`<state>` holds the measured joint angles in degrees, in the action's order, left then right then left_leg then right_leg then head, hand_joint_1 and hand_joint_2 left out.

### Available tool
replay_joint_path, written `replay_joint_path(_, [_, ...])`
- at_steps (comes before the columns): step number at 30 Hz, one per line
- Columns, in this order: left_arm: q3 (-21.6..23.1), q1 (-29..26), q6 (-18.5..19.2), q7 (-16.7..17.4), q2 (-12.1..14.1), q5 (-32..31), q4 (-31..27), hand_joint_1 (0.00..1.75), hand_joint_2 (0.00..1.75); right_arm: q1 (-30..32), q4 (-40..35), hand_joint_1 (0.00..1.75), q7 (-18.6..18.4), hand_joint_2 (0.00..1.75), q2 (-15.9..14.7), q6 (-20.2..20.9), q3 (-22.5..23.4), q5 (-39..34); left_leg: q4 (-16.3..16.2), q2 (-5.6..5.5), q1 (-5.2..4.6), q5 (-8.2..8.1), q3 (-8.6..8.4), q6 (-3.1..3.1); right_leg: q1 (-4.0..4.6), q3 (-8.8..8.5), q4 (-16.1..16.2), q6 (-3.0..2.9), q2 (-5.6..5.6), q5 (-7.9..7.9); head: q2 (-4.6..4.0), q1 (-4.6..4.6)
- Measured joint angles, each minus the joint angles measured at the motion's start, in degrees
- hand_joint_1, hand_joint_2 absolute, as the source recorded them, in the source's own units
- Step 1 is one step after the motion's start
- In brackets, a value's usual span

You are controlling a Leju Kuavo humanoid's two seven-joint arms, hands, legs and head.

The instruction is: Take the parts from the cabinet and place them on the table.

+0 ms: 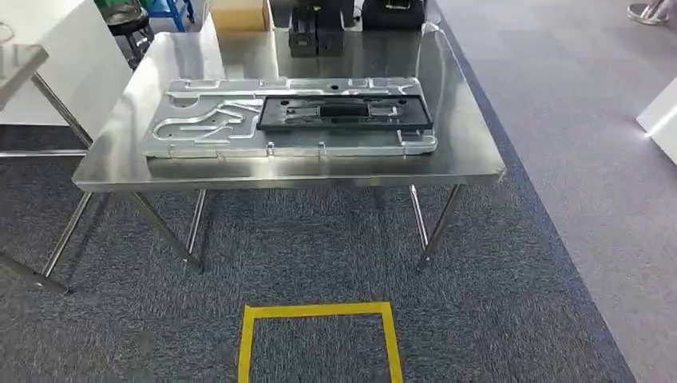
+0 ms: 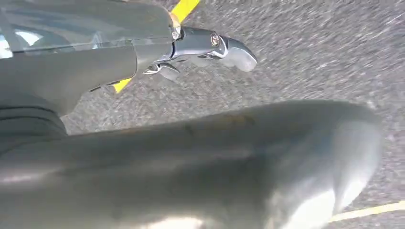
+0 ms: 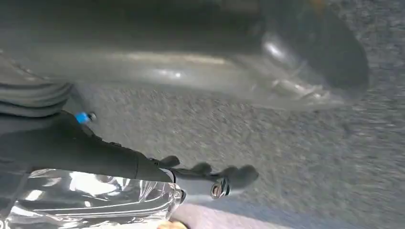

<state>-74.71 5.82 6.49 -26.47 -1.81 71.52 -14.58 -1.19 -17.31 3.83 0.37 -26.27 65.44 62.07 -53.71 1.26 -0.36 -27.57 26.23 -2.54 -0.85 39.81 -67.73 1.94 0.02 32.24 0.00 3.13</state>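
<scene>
Left hand (image 2: 210, 47) fingers (image 2: 239, 53) and right hand (image 3: 210, 179) fingers (image 3: 241, 174) hang loosely extended, released, holding nothing, over grey carpet (image 3: 286, 157).

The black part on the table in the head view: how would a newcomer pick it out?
Find the steel table ahead. A long silver plate with curved grooves lies near its front edge. The black part is the flat rectangular frame on that plate's right half, the sole dark piece there.
</scene>
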Motion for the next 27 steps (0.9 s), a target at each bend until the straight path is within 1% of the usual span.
replay_joint_path(1, [0.0, 0.0, 0.0, 0.0, 0.0, 0.0, 0.0, 0.0, 0.0, -0.1, 0.3, 0.0, 0.0, 0.0, 0.1, 0.0, 0.1, -0.1, -0.2, 0.13, -0.01, 0.71, 1.11, 0.07, -0.02, 0.53, -4.3, 0.29, -0.01, 1.79, 0.0, 0.0])
replay_joint_path(2, [0.0, 0.0, 0.0, 0.0, 0.0, 0.0, 0.0, 0.0, 0.0, -0.1, 0.6, 0.0, 0.0, 0.0, 0.2, 0.1, 0.2, -0.1, -0.6, 0.2, 0.0, 1.3, 2.15, 0.2, -0.1, 0.48, -7.0, 0.53, -0.01, 1.44, 0.0, 0.0])
replay_joint_path(3, [0.0, 0.0, 0.0, 0.0, 0.0, 0.0, 0.0, 0.0, 0.0, -0.2, 0.8, 0.0, 0.0, 0.0, 0.3, 0.1, 0.3, -0.1, -1.2, 0.24, 0.05, 1.95, 3.4, 0.41, -0.35, -0.61, -7.6, 0.71, -0.01, -0.99, 0.0, 0.0])
replay_joint_path(4, [0.0, 0.0, 0.0, 0.0, -0.1, 0.0, 0.0, 0.0, 0.0, -0.2, 0.9, 0.0, 0.0, 0.0, 0.4, 0.1, 0.4, -0.1, -1.8, 0.29, 0.1, 2.34, 4.6, 0.62, -0.57, -2.73, -6.0, 0.8, -0.02, -3.43, 0.0, 0.0])
replay_joint_path(5, [0.0, 0.0, 0.0, 0.0, -0.2, 0.0, 0.0, 0.0, 0.0, -0.3, 1.0, 0.0, 0.0, 0.0, 0.4, 0.1, 0.4, -0.1, -2.6, 0.29, 0.19, 2.71, 5.82, 0.85, -0.76, -6.06, -2.0, 0.86, -0.02, -5.18, 0.0, 0.0])
replay_joint_path(6, [0.0, 0.1, 0.0, 0.0, -0.2, 0.0, 0.0, 0.0, 0.0, -0.4, 1.1, 0.0, 0.0, 0.0, 0.5, 0.1, 0.4, -0.1, -3.3, 0.28, 0.25, 3.0, 6.84, 1.12, -0.96, -10.04, 3.1, 0.94, 0.0, -4.92, 0.0, 0.0])
replay_joint_path(7, [0.0, 0.1, 0.0, 0.0, -0.2, 0.0, 0.0, 0.0, 0.0, -0.7, 1.2, 0.0, 0.0, 0.0, 0.6, 0.4, 0.4, -0.1, -4.2, 0.2, 0.04, 3.29, 7.57, 1.49, -0.9, -13.74, 9.0, 0.95, 0.29, -1.59, 0.0, 0.0])
replay_joint_path(8, [0.0, 0.1, 0.0, 0.0, -0.2, 0.0, 0.0, 0.0, 0.0, -0.9, 1.3, 0.0, 0.0, 0.0, 0.6, 1.4, 0.5, -0.1, -4.6, 0.18, -0.02, 3.51, 7.98, 1.85, -0.45, -14.62, 11.2, 0.09, 0.6, -0.48, 0.0, 0.04])
replay_joint_path(9, [0.0, 0.2, 0.0, 0.0, -0.2, 0.0, 0.0, 0.0, 0.0, -0.9, 1.6, 0.0, 0.0, 0.0, 0.9, 3.1, 0.7, -0.2, -4.6, 0.26, -0.01, 3.96, 8.02, 2.27, -0.38, -14.2, 11.1, -0.33, 0.42, -0.71, 0.0, 0.0])
replay_joint_path(11, [0.2, 0.2, -0.2, -0.1, -0.2, 0.0, 0.0, 0.0, 0.0, -1.1, 2.0, 0.0, -1.0, 0.0, 1.7, 6.3, 1.4, -0.3, -4.2, 0.24, 0.17, 5.08, 8.27, 3.08, -0.14, -13.61, 11.0, -1.5, 0.33, -1.58, 0.0, 0.02])
replay_joint_path(12, [0.2, 0.0, -0.2, -0.2, -0.2, 0.0, 0.0, 0.0, 0.0, -1.2, 2.3, 0.0, -1.8, 0.0, 2.3, 7.5, 1.6, -0.4, -4.6, 0.12, 0.43, 4.55, 8.6, 3.42, -0.45, -13.06, 11.3, -2.18, -0.08, -2.53, 0.0, 0.0])
replay_joint_path(13, [0.2, -0.1, -0.2, -0.2, -0.3, 0.0, 0.0, 0.0, 0.0, -1.4, 2.6, 0.0, -2.8, 0.0, 2.6, 8.7, 1.8, -0.4, -6.5, -0.26, 0.58, 1.01, 9.51, 3.71, -0.34, -12.17, 11.3, -2.67, -0.19, -3.32, 0.0, 0.02])
replay_joint_path(14, [0.2, -0.2, -0.3, -0.3, -0.3, 0.2, 0.0, 0.0, 0.0, -1.5, 2.9, 0.0, -3.9, 0.0, 3.2, 9.7, 1.9, -0.5, -10.0, -0.47, 0.66, -3.08, 10.71, 3.86, -0.29, -11.21, 11.3, -2.88, -0.24, -4.02, 0.0, 0.04])
replay_joint_path(15, [0.3, -0.2, -0.3, -0.3, -0.3, 0.2, 0.0, 0.0, 0.0, -1.5, 3.1, 0.0, -5.0, 0.0, 3.6, 10.5, 2.2, -0.8, -14.4, -0.64, 0.68, -6.64, 11.84, 4.13, -0.18, -10.16, 11.3, -3.01, -0.26, -4.79, 0.0, 0.02])
replay_joint_path(16, [0.3, -0.2, -0.3, -0.4, -0.3, 0.2, 0.0, 0.0, 0.0, -1.6, 3.3, 0.0, -5.8, 0.0, 4.0, 11.1, 2.6, -1.0, -18.6, -0.72, 0.68, -8.82, 12.76, 4.28, -0.03, -9.1, 11.2, -3.03, -0.26, -5.54, 0.0, 0.02])
replay_joint_path(17, [0.3, -0.2, -0.4, -0.4, -0.3, 0.2, 0.0, 0.0, 0.0, -1.6, 3.6, 0.0, -6.5, 0.0, 4.4, 11.5, 2.8, -1.1, -21.8, -0.74, 0.67, -9.15, 12.93, 4.31, 0.07, -7.99, 11.0, -3.01, -0.27, -6.3, 0.0, 0.02])
replay_joint_path(18, [0.3, -0.3, -0.5, -0.3, -0.3, 0.2, 0.0, 0.0, 0.0, -1.6, 3.8, 0.0, -7.3, 0.0, 4.7, 11.8, 2.9, -1.1, -22.8, -0.75, 0.67, -7.39, 12.07, 4.24, 0.13, -6.79, 10.7, -2.95, -0.26, -7.03, 0.0, 0.02])
replay_joint_path(19, [0.3, -0.3, -0.6, -0.3, -0.4, 0.2, 0.0, 0.0, 0.0, -1.6, 3.9, 0.0, -7.8, 0.0, 5.1, 12.2, 3.0, -1.1, -21.6, -0.75, 0.66, -4.77, 10.26, 4.09, 0.16, -5.73, 10.5, -2.86, -0.27, -7.64, 0.0, 0.02])
replay_joint_path(20, [0.4, -0.3, -0.7, -0.2, -0.4, 0.3, 0.0, 0.0, 0.0, -1.6, 4.0, 0.0, -8.2, 0.0, 5.3, 12.5, 3.1, -1.1, -18.2, -0.75, 0.66, -2.36, 7.26, 3.85, 0.18, -4.75, 10.2, -2.75, -0.26, -8.23, 0.0, 0.02])
replay_joint_path(21, [0.5, -0.2, -0.8, 0.0, -0.4, 0.2, 0.0, 0.0, 0.0, -1.7, 4.2, 0.0, -8.3, 0.0, 5.5, 12.7, 3.1, -1.1, -13.6, -0.75, 0.63, -1.6, 3.54, 3.55, 0.19, -3.94, 10.0, -2.59, -0.24, -8.76, 0.0, 0.02])
replay_joint_path(22, [0.7, 0.0, -0.9, 0.1, -0.4, 0.2, 0.0, 0.0, 0.0, -2.0, 4.2, 0.0, -8.6, 0.0, 5.8, 12.9, 3.1, -1.1, -8.0, -0.75, 0.51, -3.14, -0.73, 3.09, 0.22, -3.49, 9.8, -2.37, -0.19, -9.33, 0.0, 0.04])
replay_joint_path(23, [0.9, 0.3, -0.9, 0.1, -0.4, 0.2, 0.0, 0.0, 0.0, -2.0, 4.2, 0.0, -8.7, 0.0, 5.9, 13.1, 3.2, -1.1, -1.6, -0.74, 0.13, -4.79, -4.7, 2.77, 0.5, -3.07, 9.4, -1.95, -0.11, -9.86, 0.0, 0.02])
replay_joint_path(24, [1.0, 0.6, -0.9, 0.2, -0.4, 0.2, 0.0, 0.0, 0.0, -1.9, 4.2, 0.0, -8.7, 0.0, 6.0, 13.2, 3.2, -1.1, -0.5, -0.72, 0.1, -5.74, -4.59, 2.29, 0.51, -2.68, 9.5, -1.58, -0.36, -10.56, 0.0, 0.02])
replay_joint_path(25, [1.2, 0.6, -0.9, 0.2, -0.5, 0.2, 0.0, 0.0, 0.0, -2.0, 4.3, 0.0, -8.7, 0.0, 6.0, 13.2, 3.4, -1.1, -0.9, -0.76, -0.09, -5.18, -3.91, 1.87, 0.35, -2.49, 9.8, -1.24, -0.41, -11.49, 0.0, 0.02])
replay_joint_path(26, [1.3, 0.4, -0.9, 0.2, -0.5, 0.2, 0.0, 0.0, 0.0, -2.0, 4.3, 0.0, -8.7, 0.0, 6.0, 13.2, 3.5, -1.1, -1.0, -0.74, -0.07, -4.68, -3.64, 1.49, 0.28, -2.49, 10.2, -0.89, -0.35, -12.21, 0.0, 0.02])
replay_joint_path(27, [1.3, 0.2, -0.9, 0.2, -0.6, 0.2, 0.0, 0.0, 0.0, -1.9, 4.3, 0.0, -8.7, 0.0, 6.0, 13.2, 3.8, -1.1, -0.5, -0.55, 0.46, -3.59, -3.19, 0.99, 0.3, -2.22, 10.1, -0.48, -0.15, -12.4, 0.0, 0.0])
